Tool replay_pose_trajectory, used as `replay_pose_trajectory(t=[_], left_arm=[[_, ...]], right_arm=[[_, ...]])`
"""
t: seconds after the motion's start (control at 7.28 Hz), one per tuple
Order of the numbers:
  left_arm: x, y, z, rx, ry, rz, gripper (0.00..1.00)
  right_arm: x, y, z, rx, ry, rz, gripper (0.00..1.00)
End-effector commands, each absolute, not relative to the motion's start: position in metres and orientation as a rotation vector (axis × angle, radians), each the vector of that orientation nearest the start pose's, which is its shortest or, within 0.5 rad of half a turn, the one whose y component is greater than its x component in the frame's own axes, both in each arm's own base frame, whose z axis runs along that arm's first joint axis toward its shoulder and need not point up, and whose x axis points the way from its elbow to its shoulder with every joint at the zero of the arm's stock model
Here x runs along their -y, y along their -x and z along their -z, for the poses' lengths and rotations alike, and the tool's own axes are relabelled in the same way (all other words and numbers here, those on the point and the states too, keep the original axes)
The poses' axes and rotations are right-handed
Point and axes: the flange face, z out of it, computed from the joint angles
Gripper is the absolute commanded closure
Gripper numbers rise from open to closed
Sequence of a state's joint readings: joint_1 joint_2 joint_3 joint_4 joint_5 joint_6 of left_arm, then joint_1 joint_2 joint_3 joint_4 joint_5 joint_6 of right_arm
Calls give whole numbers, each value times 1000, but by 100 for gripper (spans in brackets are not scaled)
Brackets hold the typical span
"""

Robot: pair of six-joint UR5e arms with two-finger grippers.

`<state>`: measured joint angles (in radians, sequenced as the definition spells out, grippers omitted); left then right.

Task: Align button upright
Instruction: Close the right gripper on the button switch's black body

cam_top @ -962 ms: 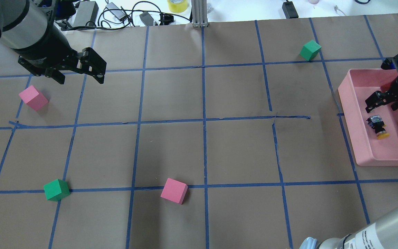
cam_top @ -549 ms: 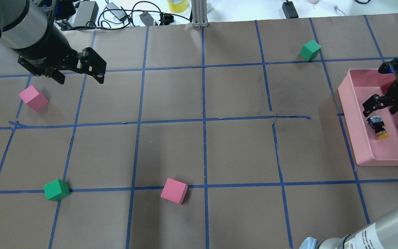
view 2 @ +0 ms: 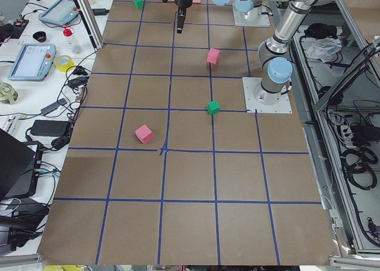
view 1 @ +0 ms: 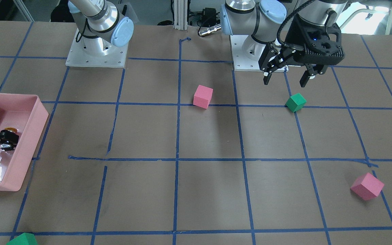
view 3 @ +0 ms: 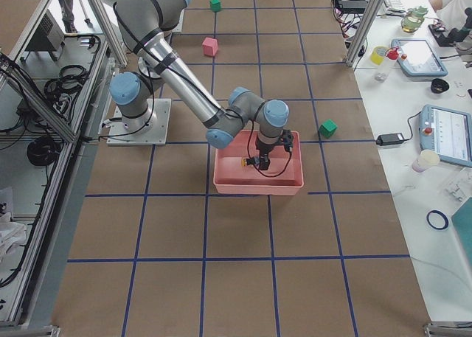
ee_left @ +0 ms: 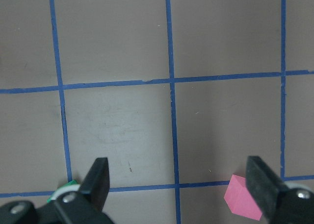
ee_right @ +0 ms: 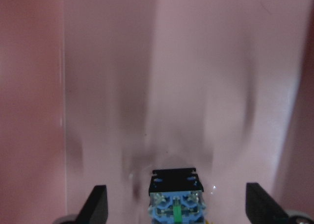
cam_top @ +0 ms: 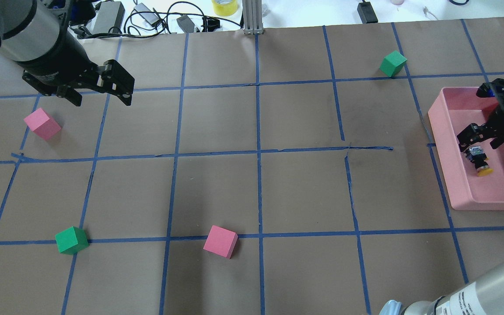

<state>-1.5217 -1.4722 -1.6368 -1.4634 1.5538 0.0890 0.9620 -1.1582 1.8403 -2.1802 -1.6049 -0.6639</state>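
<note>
The button (cam_top: 478, 161) lies on its side in the pink tray (cam_top: 441, 127) at the right, with its yellow cap toward the robot and its silvery base toward my right gripper (cam_top: 475, 141). That gripper is open and low in the tray, just behind the button's base. In the right wrist view the base (ee_right: 175, 194) sits between the two open fingers (ee_right: 96, 205). The front view shows the gripper (view 1: 7, 140) over the button (view 1: 11, 129). My left gripper (cam_top: 102, 101) is open and empty, hovering above the table at the far left.
Pink cubes (cam_top: 43, 124) (cam_top: 220, 241) and green cubes (cam_top: 71, 240) (cam_top: 393, 63) lie scattered on the brown gridded table. Cables, power bricks and a roll of yellow tape (cam_top: 225, 6) sit beyond the far edge. The tray's walls enclose the right gripper.
My right gripper has moved down and closer to the button's base, still open. The button and the left arm have not moved.
</note>
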Motion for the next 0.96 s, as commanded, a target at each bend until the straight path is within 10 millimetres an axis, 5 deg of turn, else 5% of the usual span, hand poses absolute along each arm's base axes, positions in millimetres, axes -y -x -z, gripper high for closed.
replay_pose_trajectory(t=[0.0, 0.27, 0.41, 0.69, 0.82], left_arm=[[468, 112, -513, -3139, -64, 221, 0], [468, 112, -513, -3140, -64, 221, 0], [468, 112, -513, -3139, -64, 221, 0], [468, 112, -514, -3140, -64, 223, 0], [468, 112, -514, -3140, -65, 223, 0]], right_arm=[[539, 218, -198, -3122, 88, -131, 8], [538, 219, -198, -3123, 86, -132, 25], [538, 220, -198, -3129, 94, -137, 42], [537, 219, -198, -3120, 99, -154, 95], [537, 219, -199, -3123, 99, -152, 100]])
